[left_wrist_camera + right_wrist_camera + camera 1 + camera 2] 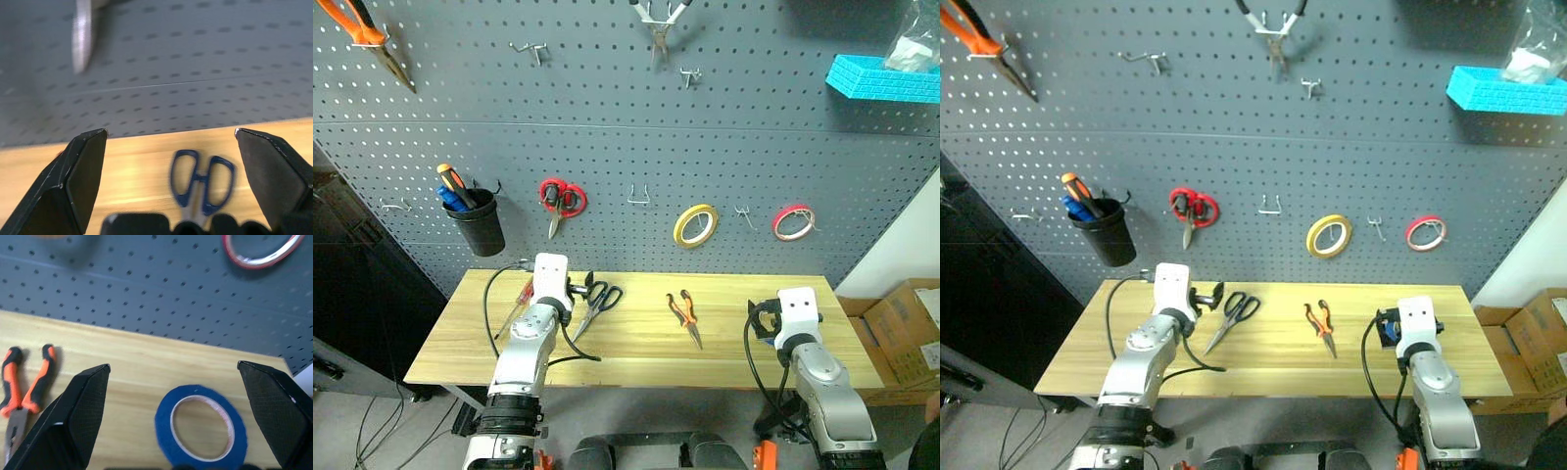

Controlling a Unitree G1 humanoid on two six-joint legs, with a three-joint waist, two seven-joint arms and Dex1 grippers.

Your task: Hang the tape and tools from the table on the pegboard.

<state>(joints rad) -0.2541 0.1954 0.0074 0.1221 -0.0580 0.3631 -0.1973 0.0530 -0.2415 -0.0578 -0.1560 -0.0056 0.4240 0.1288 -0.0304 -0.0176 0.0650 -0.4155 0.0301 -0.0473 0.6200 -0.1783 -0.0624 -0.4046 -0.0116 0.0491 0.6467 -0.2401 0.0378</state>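
left hand [171, 188] wide open, empty, hovering over the blue-handled scissors [200, 183] on the table [636, 343] (red-handled screwdriver [521, 295] lies just left of that arm). pliers [684, 315] flat mid-table. right hand [173, 423] wide open, empty, above the blue tape [200, 426]. pegboard [607, 147] behind.

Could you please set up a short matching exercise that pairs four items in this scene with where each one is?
Things:
1. blue tape ring
2. yellow ring
3. dark blue-handled scissors
4. orange-and-black-handled pliers

Places:
A. hanging on the pegboard
B. on the table, before the open left gripper
C. mid-table, between the arms
D. on the table, before the open right gripper

Pairs: 1-D, 2-A, 3-B, 4-C
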